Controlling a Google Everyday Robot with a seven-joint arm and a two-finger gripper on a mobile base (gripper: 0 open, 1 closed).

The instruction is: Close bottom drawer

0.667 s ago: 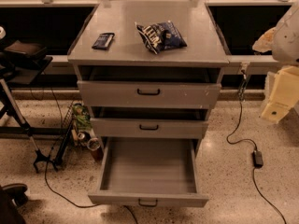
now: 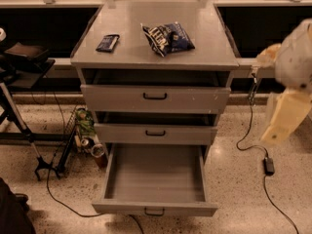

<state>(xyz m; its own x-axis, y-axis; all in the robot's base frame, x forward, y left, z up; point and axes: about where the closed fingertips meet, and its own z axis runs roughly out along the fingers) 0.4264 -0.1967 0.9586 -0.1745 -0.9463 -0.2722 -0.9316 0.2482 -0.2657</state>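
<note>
Seeing bottom drawer (image 2: 155, 179) pulled out, low-left of our end effector (image 2: 282, 120) (grip state we cannot tell); push axis runs into cabinet (image 2: 141, 55).

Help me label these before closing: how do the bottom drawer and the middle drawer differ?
The bottom drawer is pulled far out; the middle drawer is out only slightly. The bottom drawer's empty grey inside shows; the middle drawer's is hidden but for a dark gap. Both have grey fronts with small black bar handles. The gripper hangs at the right, clear of both.
</note>
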